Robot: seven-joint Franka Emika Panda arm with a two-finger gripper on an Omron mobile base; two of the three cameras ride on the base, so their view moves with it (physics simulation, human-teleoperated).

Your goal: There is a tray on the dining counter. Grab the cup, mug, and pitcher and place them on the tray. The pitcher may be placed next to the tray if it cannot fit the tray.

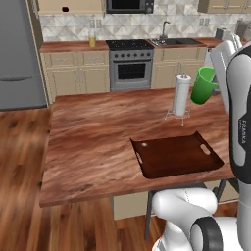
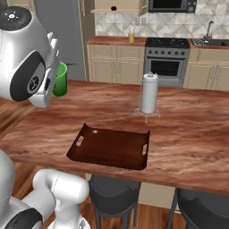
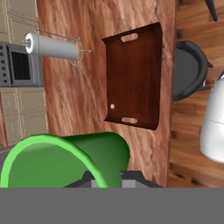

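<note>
My gripper (image 3: 109,180) is shut on the bright green pitcher (image 1: 203,86), which hangs tilted in the air over the right part of the dining counter (image 1: 93,142). The same pitcher (image 2: 60,79) shows beside the arm's big joint, and its rim (image 3: 48,151) is close below the hand camera. The dark brown tray (image 1: 176,157) lies empty near the counter's front edge, forward and below the pitcher; it also shows as the tray (image 2: 112,147) and the tray (image 3: 133,78). A small yellow bottle stands on the far back counter. The mug is out of view.
A paper towel holder (image 1: 181,95) stands upright on the counter just behind the tray, close to the pitcher. Dark stools (image 2: 114,194) sit under the counter's front edge. A stove (image 1: 130,63) and a fridge (image 1: 19,54) line the back wall.
</note>
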